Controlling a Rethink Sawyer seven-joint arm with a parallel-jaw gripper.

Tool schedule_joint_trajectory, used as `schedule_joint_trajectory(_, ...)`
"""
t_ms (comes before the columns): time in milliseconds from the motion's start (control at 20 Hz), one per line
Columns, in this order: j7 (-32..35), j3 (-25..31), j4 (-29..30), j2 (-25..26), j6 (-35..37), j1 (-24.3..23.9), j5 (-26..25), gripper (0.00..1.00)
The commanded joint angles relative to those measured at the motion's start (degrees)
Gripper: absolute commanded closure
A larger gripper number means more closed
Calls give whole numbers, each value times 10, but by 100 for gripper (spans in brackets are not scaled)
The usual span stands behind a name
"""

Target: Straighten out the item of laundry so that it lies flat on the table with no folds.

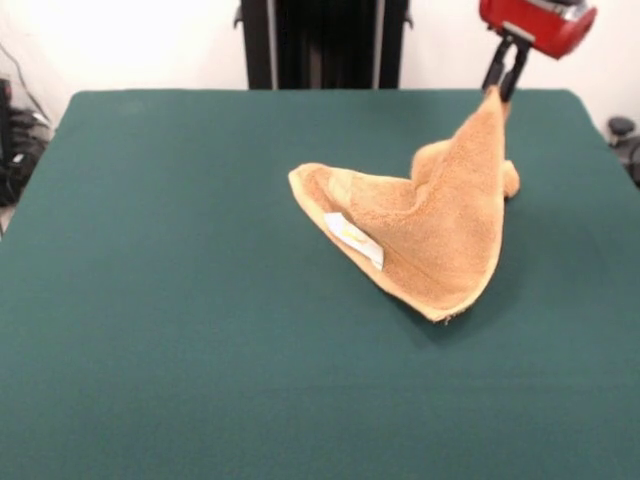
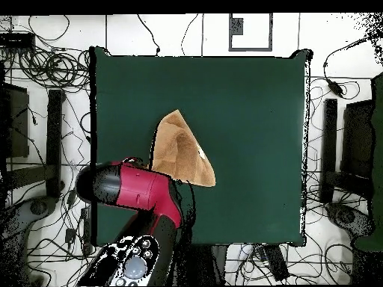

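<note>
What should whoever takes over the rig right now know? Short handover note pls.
Gripper: shut on one corner of the towel, raised above the table near its far right edge in the front view.
Towel: hangs from that corner like a tent; its lower edges rest on the table right of centre, white label facing the front camera.
Done: corner grasped and lifted.
Left: the towel is folded on itself, not flat. It probably needs pulling out and laying down, then any remaining folds smoothed.
</note>
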Motion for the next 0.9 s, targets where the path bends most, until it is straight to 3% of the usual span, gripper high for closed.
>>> schedule_joint_trajectory(50, 170, 5, -29, 34, 96, 9, 22, 100)
schedule_joint_trajectory(300, 131, 9, -1, -11, 128, -9, -3, 100)
schedule_joint_trajectory(700, 183, 0, -42, -5, 168, 20, 4, 100)
schedule_joint_trajectory(900, 141, 27, 1, -19, 63, 7, 19, 100)
